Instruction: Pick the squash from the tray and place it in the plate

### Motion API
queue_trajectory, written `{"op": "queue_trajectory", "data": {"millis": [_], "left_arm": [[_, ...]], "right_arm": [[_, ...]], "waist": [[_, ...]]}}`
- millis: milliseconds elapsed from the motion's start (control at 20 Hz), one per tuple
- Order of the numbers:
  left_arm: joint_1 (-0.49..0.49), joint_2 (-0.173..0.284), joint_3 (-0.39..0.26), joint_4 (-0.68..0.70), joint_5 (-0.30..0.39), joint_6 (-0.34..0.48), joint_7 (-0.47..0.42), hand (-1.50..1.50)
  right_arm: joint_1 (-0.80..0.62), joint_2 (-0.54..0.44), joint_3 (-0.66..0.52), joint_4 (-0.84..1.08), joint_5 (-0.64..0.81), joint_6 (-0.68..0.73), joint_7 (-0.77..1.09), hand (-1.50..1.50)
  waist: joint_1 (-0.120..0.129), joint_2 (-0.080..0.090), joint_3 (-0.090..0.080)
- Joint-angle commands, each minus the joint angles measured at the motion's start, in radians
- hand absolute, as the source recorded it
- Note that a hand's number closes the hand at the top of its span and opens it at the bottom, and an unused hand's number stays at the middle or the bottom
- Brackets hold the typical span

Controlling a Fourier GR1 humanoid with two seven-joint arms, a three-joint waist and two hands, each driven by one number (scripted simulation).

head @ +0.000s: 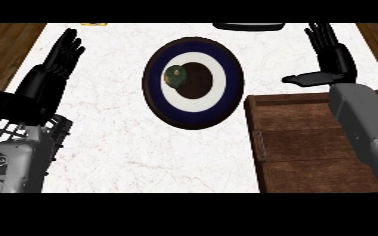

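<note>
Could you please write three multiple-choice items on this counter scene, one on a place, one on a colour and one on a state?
1. Where does the small dark green squash lie?
A. on the round plate with dark blue and white rings
B. in the brown wooden tray
C. in the right hand

2. What colour is the plate's centre?
A. yellow
B. dark brown
C. green

3. How is the right hand?
A. shut on the squash
B. curled into a fist
C. open, holding nothing

Answers: 1 A, the squash rests left of the plate's centre. 2 B, a dark brown disc sits inside the white ring. 3 C, its fingers are straight, above the tray's far end.
</note>
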Motion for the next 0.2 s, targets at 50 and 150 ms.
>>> {"op": "queue_trajectory", "data": {"millis": [50, 150], "left_arm": [[-0.005, -0.006, 0.003, 0.008, -0.009, 0.004, -0.006, 0.00], [-0.009, -0.027, -0.015, 0.015, -0.006, 0.003, -0.007, 0.00]], "right_arm": [[-0.019, -0.049, -0.014, 0.051, 0.022, 0.033, -0.041, -1.50], [0.058, -0.039, -0.005, 0.061, 0.043, -0.018, -0.148, -1.50]], "waist": [[0.000, -0.001, 0.000], [0.004, 0.003, 0.001]]}}
